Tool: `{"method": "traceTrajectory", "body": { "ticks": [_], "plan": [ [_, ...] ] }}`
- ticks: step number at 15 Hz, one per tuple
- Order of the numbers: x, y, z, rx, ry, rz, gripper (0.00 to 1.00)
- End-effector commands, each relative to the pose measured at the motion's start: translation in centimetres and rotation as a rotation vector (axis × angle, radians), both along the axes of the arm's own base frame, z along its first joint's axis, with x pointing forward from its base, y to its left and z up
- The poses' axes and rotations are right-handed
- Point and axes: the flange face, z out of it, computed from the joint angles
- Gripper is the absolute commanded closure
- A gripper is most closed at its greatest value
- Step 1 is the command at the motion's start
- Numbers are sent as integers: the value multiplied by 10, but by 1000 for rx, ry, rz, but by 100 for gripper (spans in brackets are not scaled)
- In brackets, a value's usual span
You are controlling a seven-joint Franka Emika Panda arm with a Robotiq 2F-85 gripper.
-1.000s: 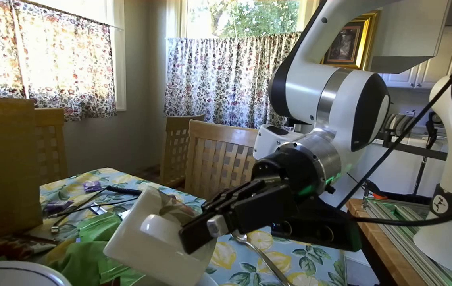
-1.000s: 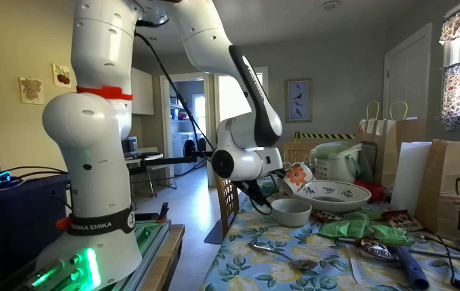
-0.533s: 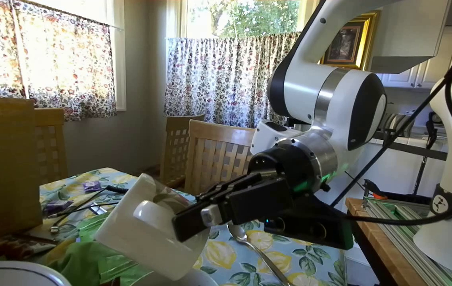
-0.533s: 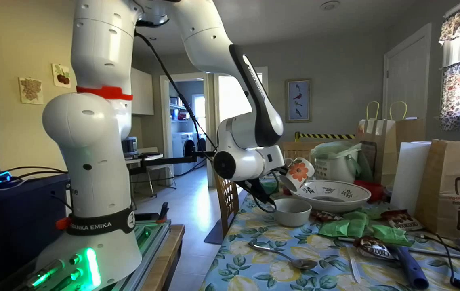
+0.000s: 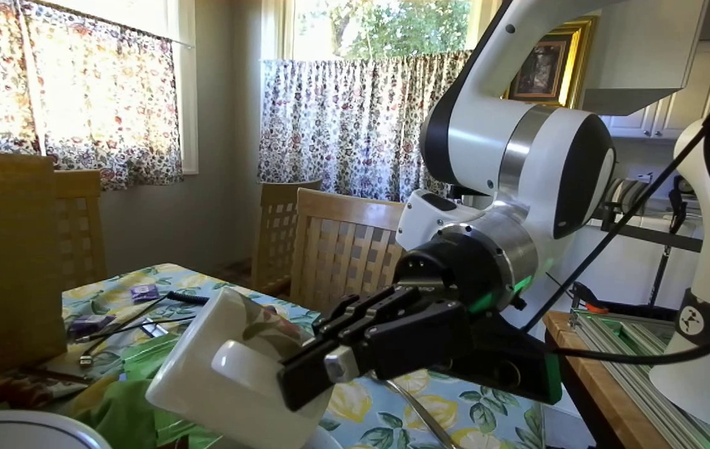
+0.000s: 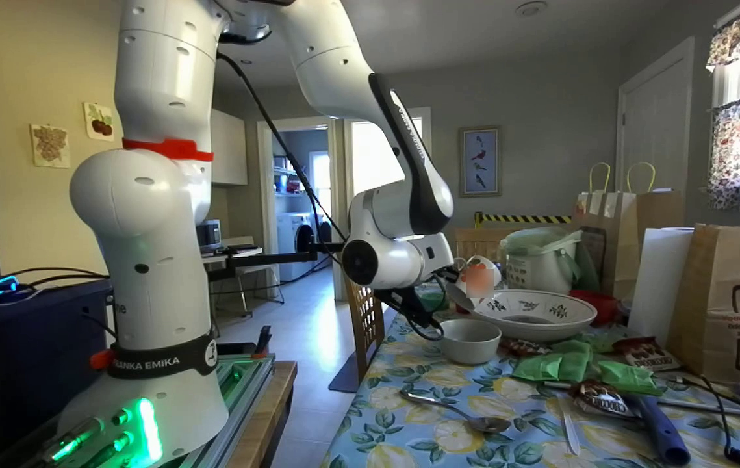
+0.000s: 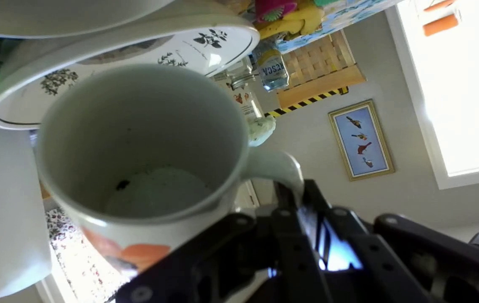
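Above table: white mug, orange-flowered, tilted.

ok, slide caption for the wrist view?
Gripper clamped on the handle of a white floral mug, a dark speck inside, with a plant-patterned bowl beyond.

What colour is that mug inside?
The mug is off-white inside with dark specks, seen best in the wrist view.

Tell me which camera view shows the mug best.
The wrist view: the mug is large there, its inside facing the camera and its handle in the hand. Both exterior views show it smaller, tilted, mostly from outside.
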Motion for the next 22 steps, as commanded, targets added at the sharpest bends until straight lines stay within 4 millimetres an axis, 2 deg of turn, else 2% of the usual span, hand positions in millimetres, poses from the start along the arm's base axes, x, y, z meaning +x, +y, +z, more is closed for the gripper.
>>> {"method": "traceTrajectory", "body": {
  "ticks": [1,2,3,4,5,6,7,8,9,10,11,12,14,15,16,18,22],
  "plan": [
    [5,10,7,-67,-73,34,97],
    [6,7,6,53,-76,-26,97],
    [8,1,8,-40,-92,7,97],
    [8,6,6,19,-84,14,97],
    [11,-3,7,17,-90,-6,97],
    [9,4,7,5,-95,12,97],
    [13,-10,11,60,-98,-28,97],
    [12,-6,13,5,-109,-14,97],
    [15,-10,13,92,-93,-31,97],
    [15,-15,14,43,-103,-39,97],
    [15,-10,12,22,-103,-26,97],
    [16,-15,10,83,-92,-43,97],
    [14,-10,8,31,-92,-29,97],
    [14,-16,6,54,-72,-45,97],
    [9,-10,2,7,-6,-34,97],
    [6,-19,11,-35,57,-59,97],
    [12,-24,40,-34,92,-87,97]
  ]
}}
